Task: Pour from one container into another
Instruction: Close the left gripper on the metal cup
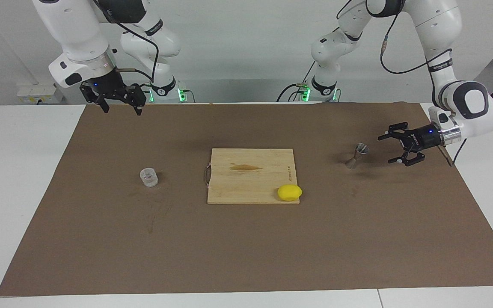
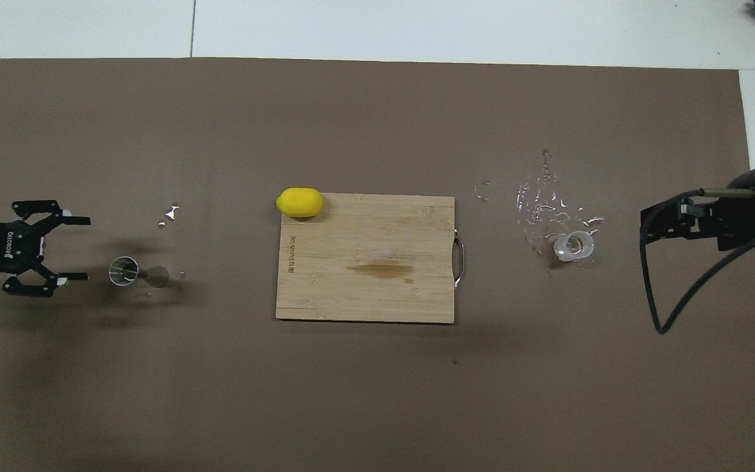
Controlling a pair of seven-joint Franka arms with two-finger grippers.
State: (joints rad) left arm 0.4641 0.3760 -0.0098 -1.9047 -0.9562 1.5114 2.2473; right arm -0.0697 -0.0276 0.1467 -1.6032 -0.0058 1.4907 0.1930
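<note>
The clear glass cup [image 1: 148, 177] [image 2: 574, 246] stands upright on the brown mat toward the right arm's end of the table. The metal jigger [image 1: 356, 156] [image 2: 135, 272] stands upright toward the left arm's end. My left gripper [image 1: 384, 149] [image 2: 86, 249] hangs low and level beside the jigger, on the side of the left arm's end. It points at the jigger, open and empty, a short gap away. My right gripper [image 1: 122, 111] [image 2: 645, 226] waits raised over the mat's edge by its base, open and empty, apart from the cup.
A wooden cutting board [image 1: 250, 175] [image 2: 364, 262] lies mid-table between cup and jigger, with a yellow lemon [image 1: 289, 192] [image 2: 299, 202] at its corner. Water drops [image 2: 541, 203] are scattered on the mat around the cup, and a few [image 2: 169, 214] lie near the jigger.
</note>
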